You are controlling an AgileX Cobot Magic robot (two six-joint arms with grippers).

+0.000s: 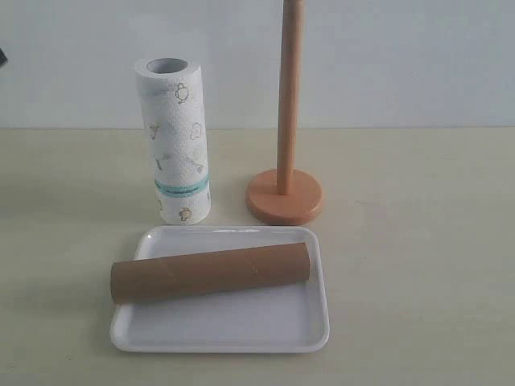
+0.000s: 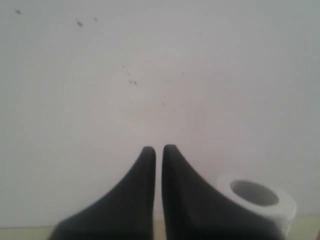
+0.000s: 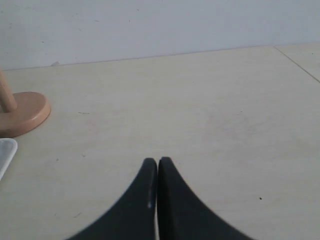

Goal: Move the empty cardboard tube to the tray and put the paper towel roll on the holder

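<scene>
I see the brown cardboard tube (image 1: 211, 273) lying in the white plastic tray (image 1: 229, 323); the printed white paper towel roll (image 1: 179, 145) stands beside the orange wooden holder (image 1: 284, 199). Left fingers (image 2: 142, 175) and right fingers (image 3: 145, 182) are pressed together, empty.

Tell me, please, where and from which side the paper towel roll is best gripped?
Probably around its middle, coming level from the left of the exterior view with the left gripper: the paper towel roll stands upright, that side is free, and the holder stands on the other.

Empty cardboard tube (image 1: 211, 273) — across tray (image 1: 233, 323)
</scene>
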